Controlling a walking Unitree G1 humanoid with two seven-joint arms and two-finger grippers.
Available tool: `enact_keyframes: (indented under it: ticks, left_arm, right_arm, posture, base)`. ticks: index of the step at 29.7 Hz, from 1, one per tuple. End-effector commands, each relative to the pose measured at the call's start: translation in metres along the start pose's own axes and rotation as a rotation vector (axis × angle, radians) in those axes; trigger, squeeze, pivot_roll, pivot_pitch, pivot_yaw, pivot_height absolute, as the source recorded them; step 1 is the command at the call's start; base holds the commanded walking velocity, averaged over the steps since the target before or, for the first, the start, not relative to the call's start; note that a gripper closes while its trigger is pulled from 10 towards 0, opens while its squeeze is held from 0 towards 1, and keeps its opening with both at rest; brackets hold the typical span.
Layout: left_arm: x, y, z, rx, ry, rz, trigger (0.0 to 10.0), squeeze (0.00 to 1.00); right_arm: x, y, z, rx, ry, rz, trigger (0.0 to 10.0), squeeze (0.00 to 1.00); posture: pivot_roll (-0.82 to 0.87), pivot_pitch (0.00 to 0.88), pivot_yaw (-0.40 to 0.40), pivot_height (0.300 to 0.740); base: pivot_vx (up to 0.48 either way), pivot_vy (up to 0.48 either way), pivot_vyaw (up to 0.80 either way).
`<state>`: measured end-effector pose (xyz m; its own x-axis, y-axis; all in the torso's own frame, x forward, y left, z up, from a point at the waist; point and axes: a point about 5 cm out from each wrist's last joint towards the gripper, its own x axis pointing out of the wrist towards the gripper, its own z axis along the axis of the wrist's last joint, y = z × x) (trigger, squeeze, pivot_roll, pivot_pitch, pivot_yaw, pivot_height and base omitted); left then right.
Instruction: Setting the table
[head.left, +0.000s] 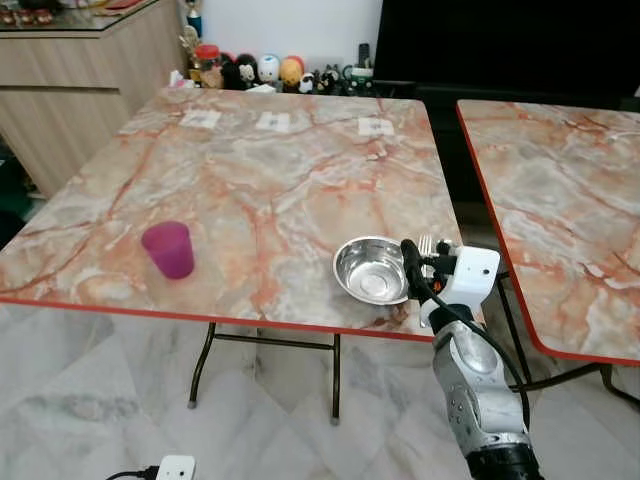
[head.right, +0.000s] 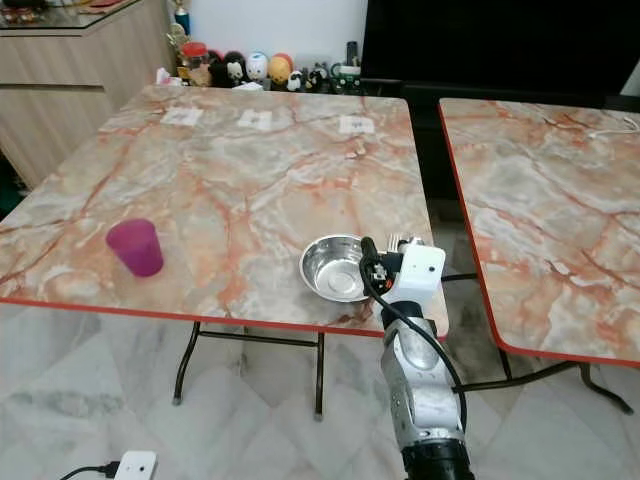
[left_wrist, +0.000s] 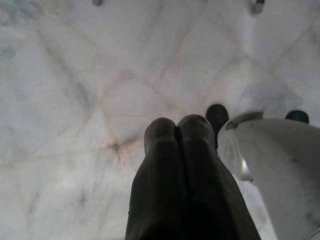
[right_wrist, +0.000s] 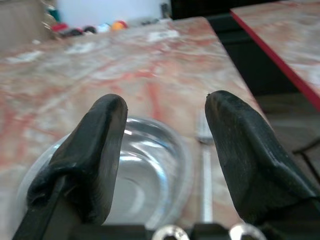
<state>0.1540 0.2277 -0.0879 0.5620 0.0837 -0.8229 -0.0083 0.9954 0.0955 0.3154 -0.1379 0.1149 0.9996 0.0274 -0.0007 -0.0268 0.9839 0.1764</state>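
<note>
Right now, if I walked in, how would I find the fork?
Go to the left marble table and its near right corner by the red edge. A shiny metal bowl sits there, and the fork lies flat just to its right, under the open right pincer: thin, silver, pronged.

The fork (head.left: 425, 246) beside the steel bowl (head.left: 370, 270) is mostly hidden behind the right gripper's (right_wrist: 165, 112) white wrist housing. The second table (head.left: 560, 210) is cut off at the frame's right edge. The figurines (head.left: 255, 70) are too small to identify.
</note>
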Motion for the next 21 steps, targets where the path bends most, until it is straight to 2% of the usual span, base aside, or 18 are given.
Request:
enact_keyframes:
  ticks: [1, 4, 7, 9, 13, 19, 21]
  left_arm:
    - [0.000, -0.001, 0.000, -0.008, 0.002, -0.003, 10.0, 0.00]
    - [0.000, 0.000, 0.000, -0.006, 0.007, -0.003, 10.0, 0.00]
    - [0.000, 0.000, 0.000, -0.005, 0.008, -0.004, 10.0, 0.00]
    - [0.000, 0.000, 0.000, -0.004, 0.008, -0.004, 10.0, 0.00]
    - [0.000, 0.000, 0.000, -0.002, 0.008, -0.004, 10.0, 0.00]
    - [0.000, 0.000, 0.000, -0.005, 0.006, -0.007, 10.0, 0.00]
    - [0.000, 0.000, 0.000, -0.006, 0.006, -0.008, 10.0, 0.00]
  right_arm:
    - [0.000, -0.001, -0.002, 0.011, 0.017, -0.001, 10.0, 0.00]
    - [-0.001, -0.003, -0.001, 0.002, 0.006, 0.000, 10.0, 0.00]
    - [-0.001, -0.003, 0.000, -0.025, 0.002, 0.013, 10.0, 0.00]
    - [-0.001, -0.004, -0.001, 0.006, 0.006, 0.002, 10.0, 0.00]
    - [-0.001, -0.005, -0.002, -0.006, 0.011, 0.005, 10.0, 0.00]
    - [-0.001, -0.009, -0.006, 0.013, 0.037, -0.034, 10.0, 0.00]
    - [0.001, -0.014, -0.008, 0.040, 0.060, -0.084, 10.0, 0.00]
  posture:
    - [0.09, 0.000, -0.003, 0.740]
    - [0.09, 0.000, -0.001, 0.740]
    - [0.09, 0.000, 0.001, 0.740]
    - [0.09, 0.000, 0.003, 0.740]
    - [0.09, 0.000, 0.003, 0.740]
    - [0.09, 0.000, 0.001, 0.740]
    - [0.09, 0.000, 0.001, 0.740]
  base:
    - [0.000, 0.000, 0.00]
    - [0.000, 0.000, 0.16]
    - [0.000, 0.000, 0.80]
    - [0.000, 0.000, 0.77]
    - [0.000, 0.000, 0.63]
    - [0.000, 0.000, 0.00]
    - [0.000, 0.000, 0.00]
